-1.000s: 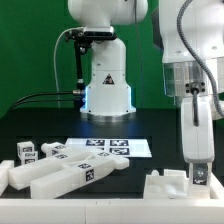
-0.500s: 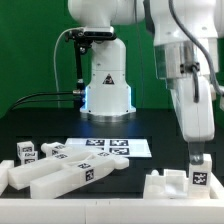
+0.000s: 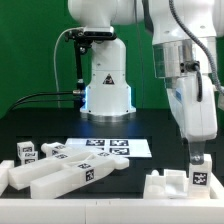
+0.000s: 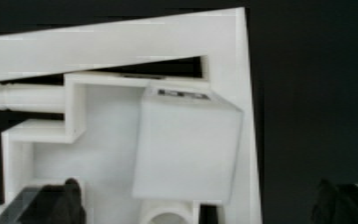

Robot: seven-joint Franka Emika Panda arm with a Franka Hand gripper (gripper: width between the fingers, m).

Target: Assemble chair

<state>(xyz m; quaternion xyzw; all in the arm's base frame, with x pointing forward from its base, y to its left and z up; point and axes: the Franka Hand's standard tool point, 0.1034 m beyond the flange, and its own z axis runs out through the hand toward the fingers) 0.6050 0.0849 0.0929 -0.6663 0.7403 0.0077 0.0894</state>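
Observation:
My gripper [image 3: 196, 160] hangs at the exterior view's right, just above a small white part with a marker tag [image 3: 199, 178]. That part stands against a white angled frame [image 3: 170, 189] at the front right. In the wrist view the dark fingertips [image 4: 51, 205] stand far apart at either side, so my gripper [image 4: 202, 207] is open and holds nothing. A white blocky chair part [image 4: 158, 130] lies below it in the corner of the white frame [image 4: 140, 45]. Several long white chair parts with tags [image 3: 65, 172] lie at the front left.
The marker board [image 3: 108, 146] lies flat in the middle of the black table. The robot base [image 3: 105, 85] stands behind it, with a cable at the exterior view's left. The arm fills the upper right.
The gripper has risen and drawn back from the tagged part at the front right, whose tag now shows below the fingers. In the last half second the gripper kept moving.

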